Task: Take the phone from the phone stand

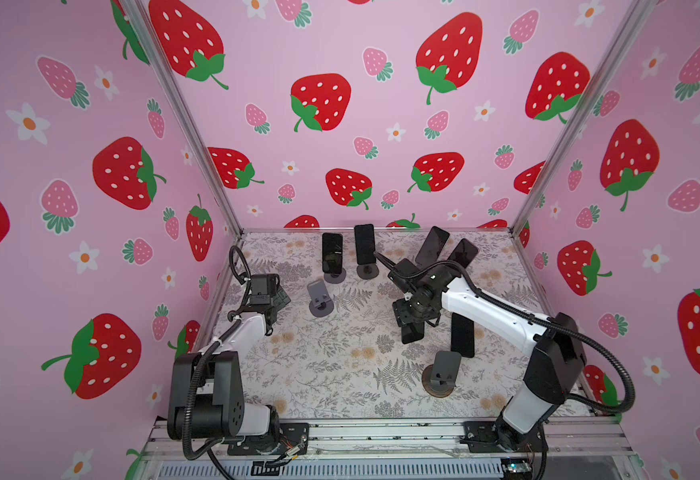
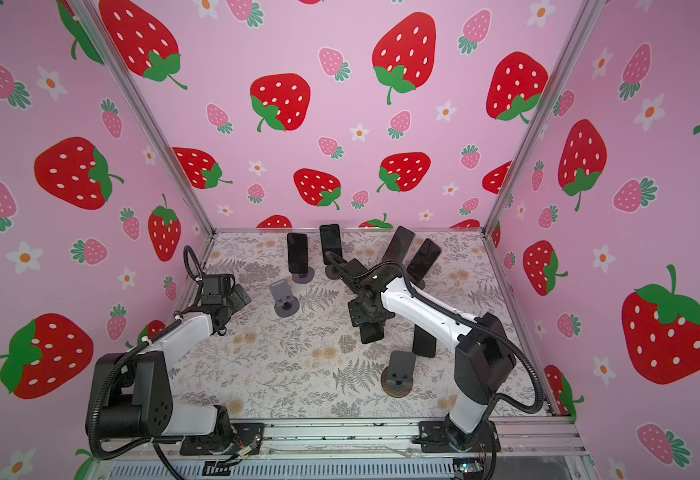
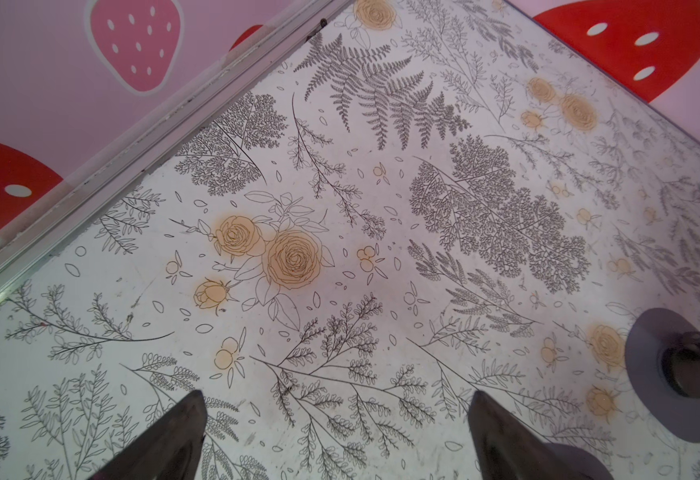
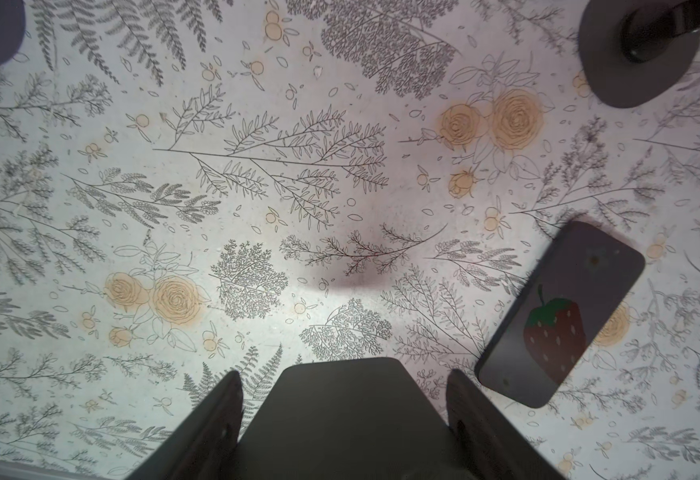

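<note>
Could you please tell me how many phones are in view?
6 phones: four upright at the back, one flat on the table, one in the right gripper. The right arm may hide more.

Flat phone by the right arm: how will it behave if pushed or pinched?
Flat phone: thin slab, likely rigid. Its glossy face shows reflections, so it is probably slick; a push should slide it rather than tip it. It lies flush on the table, so pinching its edges looks hard.
</note>
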`<act>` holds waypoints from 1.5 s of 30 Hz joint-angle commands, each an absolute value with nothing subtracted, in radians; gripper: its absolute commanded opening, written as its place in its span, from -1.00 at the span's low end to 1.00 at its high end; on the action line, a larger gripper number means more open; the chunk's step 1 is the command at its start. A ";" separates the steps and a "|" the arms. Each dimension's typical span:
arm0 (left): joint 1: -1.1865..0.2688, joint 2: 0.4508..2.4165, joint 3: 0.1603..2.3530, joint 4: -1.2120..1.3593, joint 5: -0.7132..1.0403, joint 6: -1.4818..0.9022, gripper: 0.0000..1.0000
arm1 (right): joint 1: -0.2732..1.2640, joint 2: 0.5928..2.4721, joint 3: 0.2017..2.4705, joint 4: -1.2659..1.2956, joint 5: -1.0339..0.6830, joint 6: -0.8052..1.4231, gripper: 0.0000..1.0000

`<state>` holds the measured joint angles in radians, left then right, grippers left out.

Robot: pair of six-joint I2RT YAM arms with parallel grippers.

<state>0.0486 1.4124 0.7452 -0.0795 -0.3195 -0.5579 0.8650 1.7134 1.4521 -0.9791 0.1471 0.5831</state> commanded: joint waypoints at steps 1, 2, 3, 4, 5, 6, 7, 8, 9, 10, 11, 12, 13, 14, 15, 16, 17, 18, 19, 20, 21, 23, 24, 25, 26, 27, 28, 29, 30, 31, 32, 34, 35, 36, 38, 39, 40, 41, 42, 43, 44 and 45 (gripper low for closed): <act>0.052 1.400 0.759 -0.084 -0.355 -0.583 0.99 | 0.850 1.743 1.437 -0.922 0.101 0.527 0.36; 0.051 1.403 0.759 -0.081 -0.353 -0.583 0.99 | 0.848 1.755 1.440 -0.923 0.090 0.519 0.36; 0.051 1.407 0.762 -0.080 -0.352 -0.582 0.99 | 0.845 1.766 1.439 -0.920 0.081 0.513 0.37; 0.052 1.410 0.764 -0.081 -0.354 -0.583 0.99 | 0.841 1.777 1.438 -0.917 0.073 0.506 0.37; 0.051 1.412 0.764 -0.083 -0.355 -0.585 0.99 | 0.838 1.785 1.436 -0.913 0.068 0.499 0.37; 0.051 1.411 0.765 -0.086 -0.356 -0.585 0.99 | 0.834 1.794 1.432 -0.907 0.064 0.495 0.37; 0.051 1.410 0.765 -0.086 -0.355 -0.585 0.99 | 0.830 1.803 1.427 -0.900 0.054 0.489 0.37; 0.051 1.408 0.763 -0.084 -0.356 -0.583 0.99 | 0.826 1.813 1.420 -0.889 0.045 0.483 0.37; 0.051 1.405 0.759 -0.081 -0.354 -0.583 0.99 | 0.823 1.824 1.416 -0.884 0.042 0.478 0.37; 0.051 1.404 0.758 -0.078 -0.353 -0.581 0.99 | 0.820 1.837 1.412 -0.877 0.041 0.473 0.37; 0.052 1.402 0.756 -0.077 -0.352 -0.581 0.99 | 0.818 1.849 1.409 -0.872 0.040 0.470 0.37; 0.052 1.403 0.756 -0.076 -0.351 -0.581 0.99 | 0.816 1.859 1.407 -0.866 0.039 0.468 0.37; 0.051 1.404 0.756 -0.077 -0.350 -0.581 0.99 | 0.813 1.869 1.404 -0.857 0.036 0.468 0.37; 0.052 1.405 0.757 -0.076 -0.349 -0.580 0.99 | 0.809 1.875 1.402 -0.850 0.032 0.468 0.37; 0.053 1.405 0.758 -0.075 -0.348 -0.578 0.99 | 0.808 1.885 1.401 -0.843 0.029 0.467 0.37; 0.052 1.405 0.758 -0.075 -0.347 -0.580 0.99 | 0.804 1.892 1.399 -0.834 0.029 0.466 0.37; 0.051 1.405 0.758 -0.076 -0.347 -0.578 0.99 | 0.803 1.898 1.399 -0.826 0.029 0.467 0.37; 0.052 1.405 0.758 -0.075 -0.347 -0.579 0.99 | 0.802 1.904 1.399 -0.819 0.031 0.467 0.36; 0.051 1.405 0.758 -0.075 -0.346 -0.578 0.99 | 0.800 1.908 1.395 -0.812 0.030 0.468 0.36; 0.052 1.405 0.758 -0.077 -0.346 -0.578 0.99 | 0.799 1.912 1.391 -0.802 0.029 0.467 0.36; 0.052 1.404 0.756 -0.075 -0.346 -0.578 0.99 | 0.797 1.917 1.387 -0.795 0.028 0.466 0.36; 0.051 1.405 0.757 -0.075 -0.345 -0.578 0.99 | 0.797 1.923 1.374 -0.777 0.026 0.465 0.36; 0.052 1.406 0.758 -0.077 -0.347 -0.580 0.99 | 0.795 1.927 1.369 -0.772 0.029 0.464 0.36; 0.051 1.405 0.758 -0.077 -0.347 -0.581 0.99 | 0.795 1.931 1.363 -0.763 0.030 0.463 0.36; 0.051 1.406 0.758 -0.078 -0.349 -0.580 0.99 | 0.794 1.933 1.359 -0.758 0.031 0.465 0.36; 0.051 1.407 0.759 -0.079 -0.349 -0.581 0.99 | 0.794 1.937 1.356 -0.754 0.032 0.466 0.36; 0.052 1.407 0.759 -0.078 -0.349 -0.579 0.99 | 0.794 1.941 1.353 -0.749 0.035 0.468 0.36; 0.052 1.406 0.758 -0.078 -0.348 -0.580 0.99 | 0.794 1.945 1.349 -0.743 0.036 0.468 0.36; 0.052 1.405 0.757 -0.076 -0.346 -0.579 0.99 | 0.793 1.949 1.346 -0.738 0.035 0.467 0.36; 0.052 1.404 0.756 -0.070 -0.339 -0.575 0.99 | 0.793 1.953 1.342 -0.736 0.033 0.466 0.36; 0.052 1.405 0.754 -0.066 -0.334 -0.570 0.99 | 0.793 1.957 1.340 -0.734 0.035 0.466 0.36; 0.052 1.409 0.759 -0.069 -0.332 -0.568 0.99 | 0.794 1.960 1.329 -0.724 0.033 0.462 0.36; 0.052 1.413 0.763 -0.072 -0.333 -0.569 0.99 | 0.794 1.961 1.326 -0.720 0.035 0.462 0.35; 0.051 1.417 0.766 -0.075 -0.333 -0.570 0.99 | 0.794 1.964 1.321 -0.715 0.037 0.463 0.35; 0.052 1.423 0.772 -0.082 -0.333 -0.571 0.99 | 0.793 1.969 1.313 -0.707 0.037 0.465 0.35; 0.052 1.425 0.773 -0.081 -0.333 -0.571 0.99 | 0.794 1.972 1.311 -0.702 0.033 0.465 0.35; 0.053 1.425 0.773 -0.082 -0.333 -0.571 0.99 | 0.794 1.973 1.307 -0.697 0.029 0.464 0.35; 0.051 1.425 0.774 -0.081 -0.333 -0.571 0.99 | 0.794 1.975 1.303 -0.692 0.028 0.465 0.35; 0.052 1.426 0.775 -0.081 -0.333 -0.569 0.99 | 0.794 1.978 1.297 -0.683 0.025 0.464 0.35; 0.051 1.428 0.776 -0.079 -0.331 -0.572 0.99 | 0.794 1.980 1.291 -0.679 0.025 0.463 0.35; 0.052 1.429 0.776 -0.078 -0.331 -0.571 0.99 | 0.793 1.984 1.288 -0.674 0.028 0.463 0.35; 0.052 1.432 0.778 -0.080 -0.330 -0.571 0.99 | 0.794 1.988 1.284 -0.671 0.029 0.463 0.35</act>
